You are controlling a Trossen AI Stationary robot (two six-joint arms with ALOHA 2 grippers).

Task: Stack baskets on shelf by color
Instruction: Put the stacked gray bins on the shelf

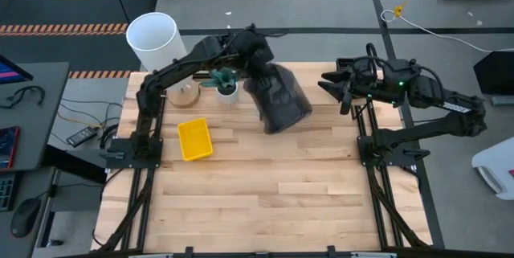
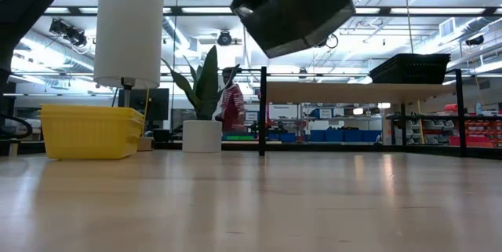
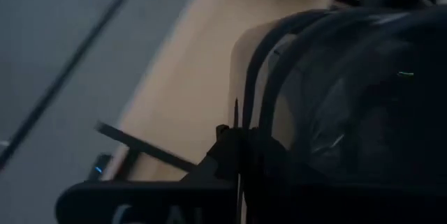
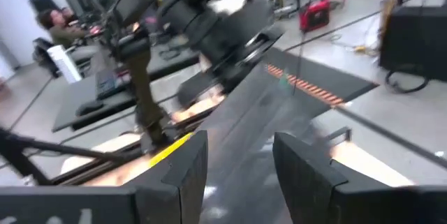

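light wooden table (image 1: 265,202) with yellow baskets (image 1: 194,139), potted plant (image 2: 202,118), white cylinder (image 1: 156,40); black basket (image 2: 409,67) on shelf (image 2: 345,92)

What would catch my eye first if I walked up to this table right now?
Probably the grey basket held tilted in the air by the left gripper, high above the table's far side. Next, the bright yellow baskets on the wood at the left, and the tall white cylinder behind them.

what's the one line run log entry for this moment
left tool: shut on grey basket, lifted above table | right tool: part open, moving | yellow baskets: on table | black basket: on shelf
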